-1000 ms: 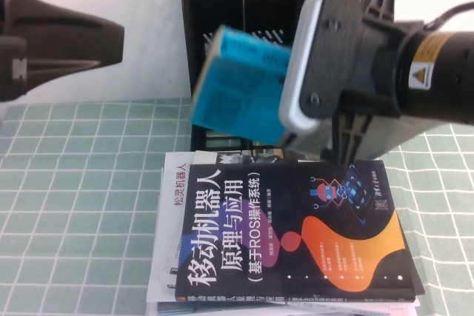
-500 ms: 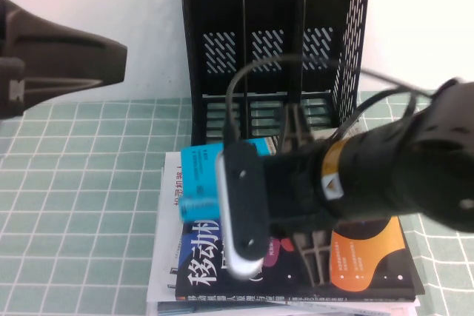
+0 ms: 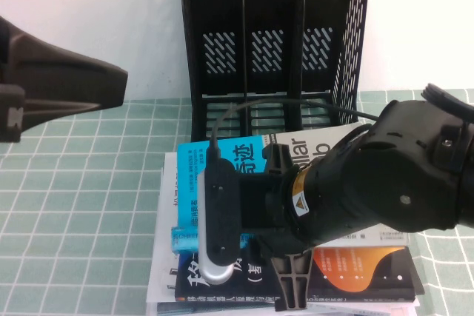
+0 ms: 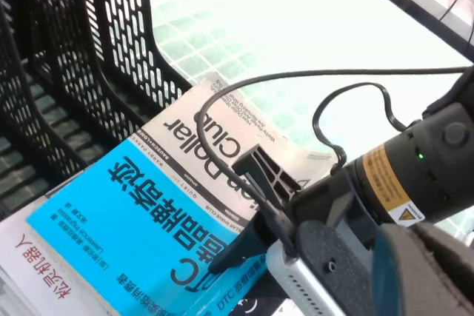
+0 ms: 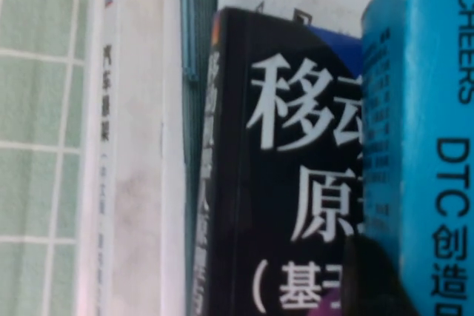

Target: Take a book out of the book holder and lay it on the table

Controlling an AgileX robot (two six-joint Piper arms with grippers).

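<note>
Our right claw (image 4: 248, 246) sat low over the stack of books in front of the book holder (image 3: 274, 42), its dark fingers (image 4: 263, 175) pinching the blue-and-grey book (image 3: 244, 164) at its spine edge, as we read it in the left wrist view. That book lay nearly flat, cover up, on top of the black book (image 3: 363, 271) with the orange shapes, with its grey half on the right and its blue half on the left. We saw the blue spine (image 5: 437, 146) close beside the black cover in the right wrist view. Beneath the black book lay white books (image 3: 172, 205), all of them on the mint-green gridded table (image 3: 81, 205) just in front of the book holder.

All three slots of the black slatted book holder showed no books, and it stood upright behind the stack, at the far edge of the table. A black cable (image 4: 326, 101) looped over the right arm above the grey half of the cover.

Our left claw (image 3: 52, 90) hung in the air to the left of the book holder, well apart from the stack; we could not tell whether it was spread or pressed together.
</note>
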